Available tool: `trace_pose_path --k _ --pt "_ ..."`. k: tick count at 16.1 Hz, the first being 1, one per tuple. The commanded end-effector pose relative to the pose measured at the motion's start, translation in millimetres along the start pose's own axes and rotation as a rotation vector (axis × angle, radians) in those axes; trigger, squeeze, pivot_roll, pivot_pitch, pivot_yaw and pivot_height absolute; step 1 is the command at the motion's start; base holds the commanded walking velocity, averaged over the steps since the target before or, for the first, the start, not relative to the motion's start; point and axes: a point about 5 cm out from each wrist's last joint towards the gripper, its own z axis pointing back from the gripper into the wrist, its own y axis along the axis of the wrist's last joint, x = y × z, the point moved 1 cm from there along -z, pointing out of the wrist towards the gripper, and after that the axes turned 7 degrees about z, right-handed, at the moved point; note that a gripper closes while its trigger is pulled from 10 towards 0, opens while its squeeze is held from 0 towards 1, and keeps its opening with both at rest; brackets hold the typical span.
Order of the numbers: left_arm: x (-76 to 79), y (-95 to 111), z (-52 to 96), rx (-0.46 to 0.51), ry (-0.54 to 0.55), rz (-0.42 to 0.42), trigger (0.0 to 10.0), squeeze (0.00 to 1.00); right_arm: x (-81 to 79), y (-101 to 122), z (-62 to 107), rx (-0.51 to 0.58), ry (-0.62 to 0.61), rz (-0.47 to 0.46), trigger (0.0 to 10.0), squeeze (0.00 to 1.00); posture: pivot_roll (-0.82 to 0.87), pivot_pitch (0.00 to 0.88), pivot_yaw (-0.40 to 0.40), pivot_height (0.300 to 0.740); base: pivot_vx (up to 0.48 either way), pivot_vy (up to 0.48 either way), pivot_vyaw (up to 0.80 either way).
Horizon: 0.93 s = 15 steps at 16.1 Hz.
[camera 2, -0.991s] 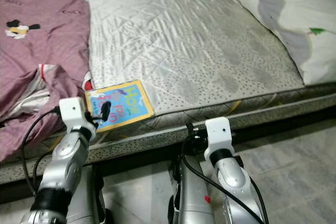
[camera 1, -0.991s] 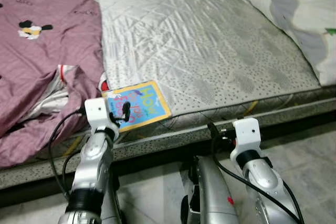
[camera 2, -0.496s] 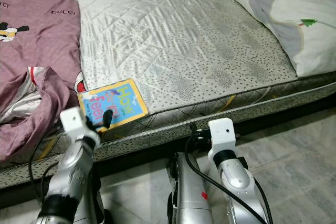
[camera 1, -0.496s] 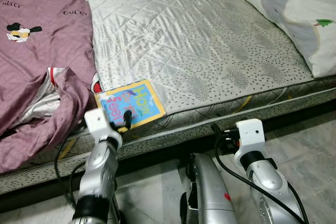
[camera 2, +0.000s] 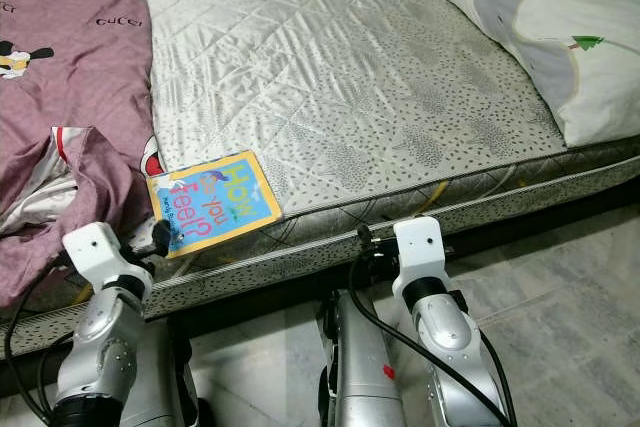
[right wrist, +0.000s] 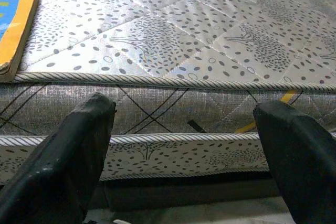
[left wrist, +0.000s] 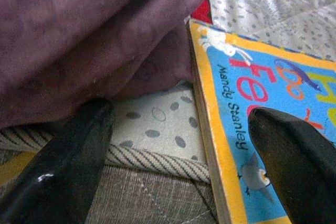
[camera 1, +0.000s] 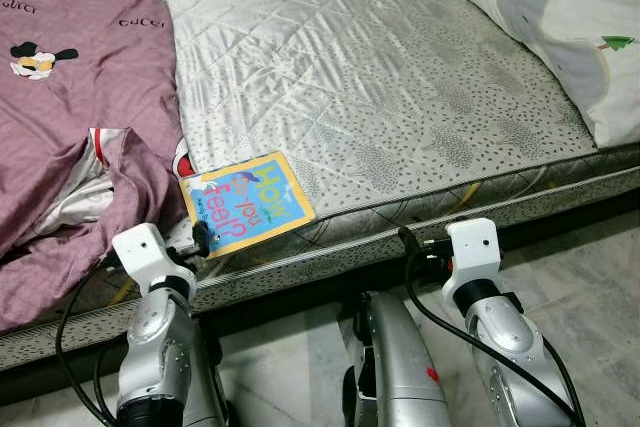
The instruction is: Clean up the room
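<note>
Just one book (camera 1: 247,204), one pillow (camera 1: 560,27), one mattress (camera 1: 400,87).

The quilted mattress (camera 1: 380,77) lay bare across its middle, giving open passage from its front edge to the far side. On the robot's left, the purple blanket (camera 1: 70,97) covered the surface and bunched up at the front edge, touching the far-left corner of the book (camera 1: 247,203) but leaving a gap at the near part of its left edge. The book's right and far edges were unobstructed. The left gripper (left wrist: 184,145) stood spread at the mattress edge, one finger against the blanket fold. A pillow (camera 1: 565,32) occupied the far right corner. The right gripper (right wrist: 189,156) faced the mattress side wall, fingers apart
</note>
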Motion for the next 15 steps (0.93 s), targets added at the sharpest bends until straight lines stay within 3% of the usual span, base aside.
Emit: trace_pose_path --k 1,3,4,5,9,10,11,12,14,15 --pt "-11.7 -12.6 0.8 -0.090 0.053 -0.022 10.0 0.00 0.6 -5.1 1.2 -0.019 -0.005 -0.003 10.0 0.00 -0.07 0.196 -0.030 0.518 0.000 0.000 0.00" --pt "-18.6 -28.2 -8.4 -0.232 0.109 -0.042 10.0 0.00 -1.7 -3.3 -1.1 -0.015 -0.002 -0.003 10.0 0.00 -0.08 0.193 -0.029 0.518 0.000 0.000 0.00" --pt "-19.9 -29.5 -12.0 -0.252 0.123 -0.012 10.0 0.00 -2.1 -2.4 -2.1 -0.013 -0.001 -0.001 10.0 0.00 -0.08 0.191 -0.029 0.518 0.000 0.000 0.00" --pt "-18.1 -34.2 -16.3 -0.308 0.097 -0.022 10.0 0.00 1.3 -0.7 -3.0 -0.006 -0.010 0.009 10.0 0.00 -0.09 0.188 -0.027 0.518 0.000 0.000 0.00" --pt "-15.1 -36.0 -26.6 -0.378 0.037 -0.024 10.0 0.00 11.1 -1.8 -3.1 -0.011 -0.042 0.025 10.0 0.00 -0.10 0.186 -0.023 0.518 0.000 0.000 0.00" --pt "-12.3 -31.1 -30.7 -0.352 0.025 -0.007 7.1 0.00 10.4 -1.0 -3.1 -0.009 -0.042 0.025 10.0 0.00 -0.10 0.184 -0.024 0.518 0.000 0.000 0.00" --pt "-6.6 -24.9 -36.3 -0.329 -0.001 0.007 0.8 0.00 9.3 -0.3 -3.7 -0.007 -0.042 0.025 10.0 0.00 -0.10 0.181 -0.026 0.518 0.000 0.000 0.00" --pt "3.1 -17.9 -41.7 -0.305 -0.054 0.008 0.0 0.00 7.6 0.5 -4.3 -0.004 -0.039 0.026 10.0 0.00 -0.10 0.180 -0.027 0.518 0.000 0.000 0.00" --pt "13.8 -16.4 -45.5 -0.322 -0.109 0.006 0.0 0.00 7.3 0.6 -5.8 -0.003 -0.038 0.027 10.0 0.00 -0.10 0.176 -0.027 0.518 0.000 0.000 0.00" --pt "22.1 -16.1 -46.9 -0.331 -0.171 -0.045 0.0 0.00 7.9 1.3 -6.8 -0.001 -0.043 0.030 10.0 0.00 -0.10 0.175 -0.026 0.518 0.000 0.000 0.00"
